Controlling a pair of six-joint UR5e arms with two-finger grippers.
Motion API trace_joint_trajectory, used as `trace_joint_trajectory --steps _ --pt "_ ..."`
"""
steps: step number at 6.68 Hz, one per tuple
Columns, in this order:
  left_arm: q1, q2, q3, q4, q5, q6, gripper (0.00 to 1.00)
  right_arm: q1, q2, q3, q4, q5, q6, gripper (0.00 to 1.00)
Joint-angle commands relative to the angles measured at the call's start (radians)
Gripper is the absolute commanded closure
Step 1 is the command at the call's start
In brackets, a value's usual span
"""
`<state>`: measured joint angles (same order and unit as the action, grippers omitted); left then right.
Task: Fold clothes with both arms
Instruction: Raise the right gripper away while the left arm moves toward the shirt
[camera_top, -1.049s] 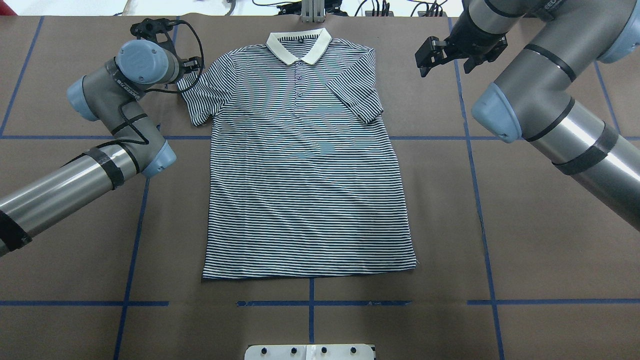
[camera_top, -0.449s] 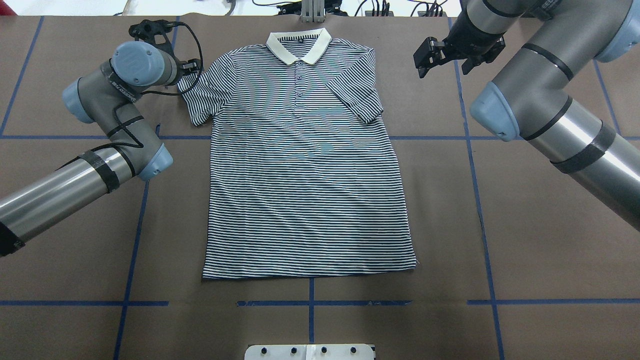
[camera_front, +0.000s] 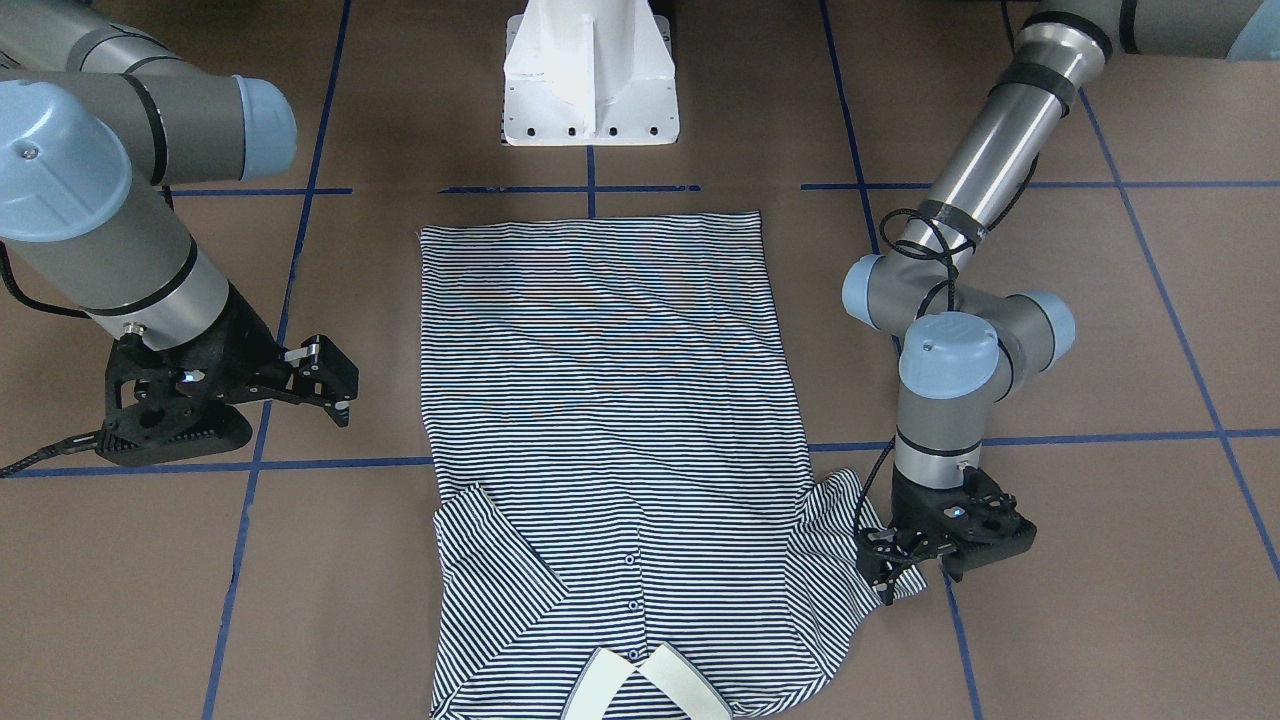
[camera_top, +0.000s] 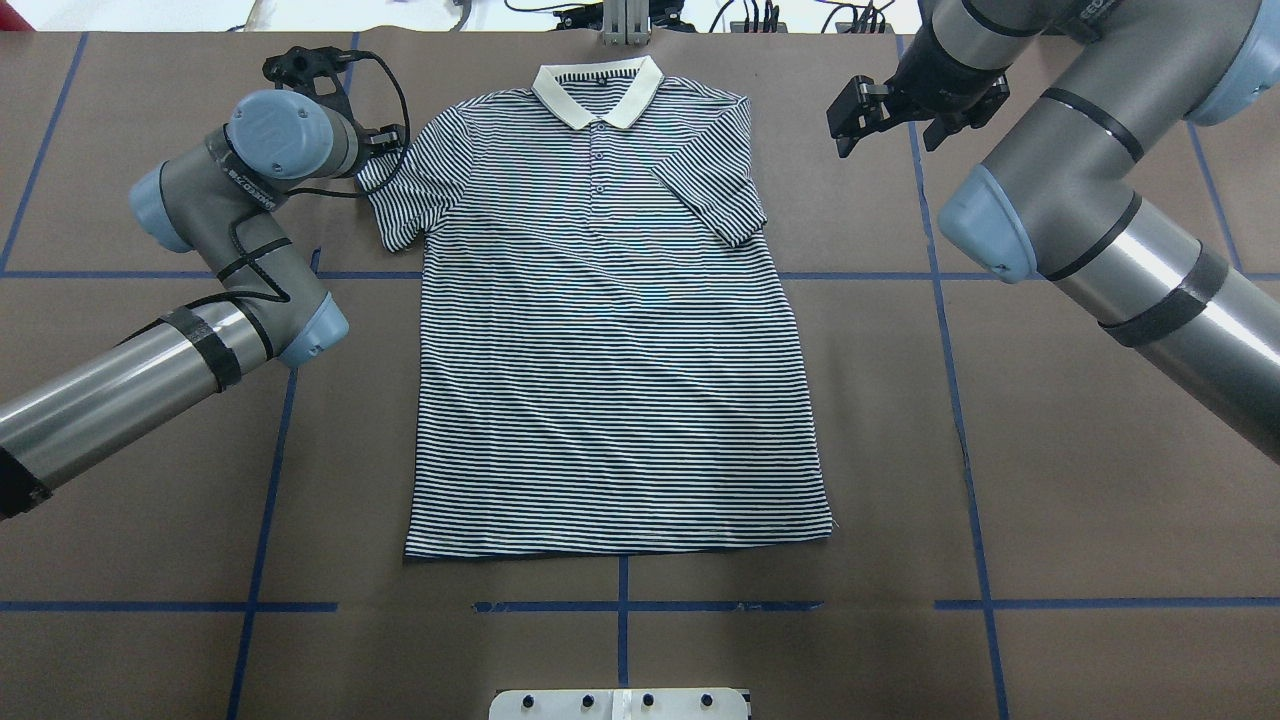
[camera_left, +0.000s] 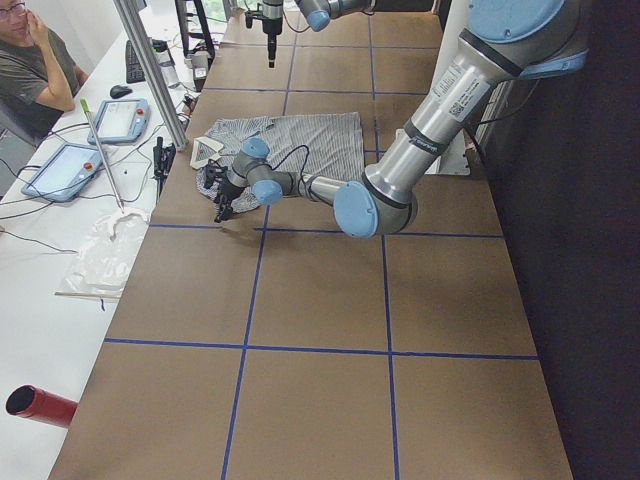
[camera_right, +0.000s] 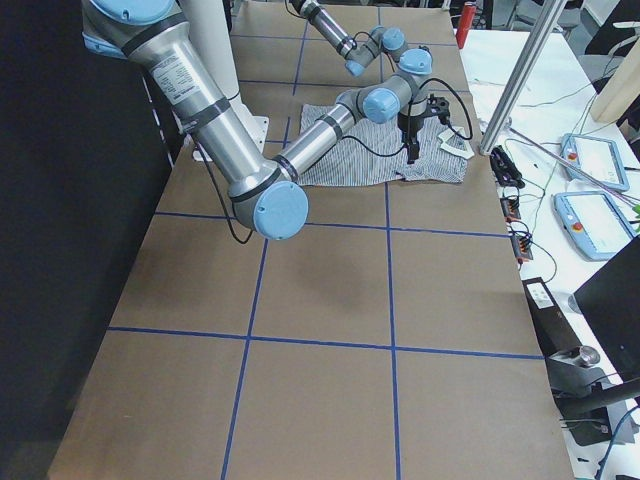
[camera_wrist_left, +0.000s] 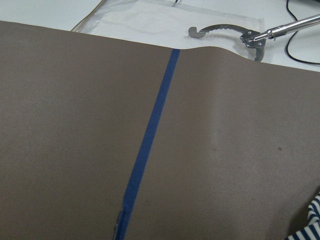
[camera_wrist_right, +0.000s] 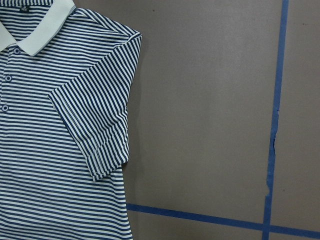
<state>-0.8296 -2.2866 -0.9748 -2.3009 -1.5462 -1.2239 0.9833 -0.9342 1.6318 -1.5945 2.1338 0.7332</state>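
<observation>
The striped polo shirt (camera_top: 610, 350) lies flat on the brown table, its white collar (camera_top: 598, 92) at the far edge. One sleeve (camera_top: 712, 195) is folded in over the body, seen close in the right wrist view (camera_wrist_right: 95, 135). The other sleeve (camera_top: 400, 195) lies spread out. My left gripper (camera_front: 882, 572) points down at that sleeve's outer hem (camera_front: 905, 588); I cannot tell whether its fingers pinch the cloth. The left wrist view shows only a striped corner (camera_wrist_left: 309, 225). My right gripper (camera_top: 845, 122) hovers open beside the folded sleeve, off the shirt (camera_front: 335, 385).
The white pedestal base (camera_top: 620, 703) stands at the near edge. Blue tape lines (camera_top: 940, 330) cross the brown table. Metal tongs (camera_wrist_left: 225, 31) and a plastic bag lie past the far edge. A person (camera_left: 35, 70) sits at the side table with tablets.
The left arm's elbow swung a little outward and back, with the gripper staying at the sleeve hem. The right gripper stayed where it was. The shirt has barely moved.
</observation>
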Motion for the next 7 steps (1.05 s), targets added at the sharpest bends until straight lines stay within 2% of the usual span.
trace_joint_trajectory --steps 1,3,4,6,7 --pt "0.007 0.001 0.002 -0.002 0.0 0.0 0.14 0.0 0.0 -0.006 0.001 0.0 0.0 0.0" --pt "0.015 0.001 0.005 -0.002 0.0 0.0 0.17 0.0 0.0 -0.007 0.001 0.0 0.0 0.0" --pt "0.015 0.001 0.005 -0.002 0.0 -0.002 0.27 0.0 0.0 -0.007 0.001 0.0 0.0 0.0" --pt "0.015 -0.004 0.004 0.0 -0.005 0.0 0.85 0.0 0.0 -0.007 0.002 -0.002 0.0 0.0" --pt "0.012 -0.004 -0.001 0.005 -0.037 0.001 1.0 0.0 0.0 -0.01 0.001 -0.002 -0.001 0.0"
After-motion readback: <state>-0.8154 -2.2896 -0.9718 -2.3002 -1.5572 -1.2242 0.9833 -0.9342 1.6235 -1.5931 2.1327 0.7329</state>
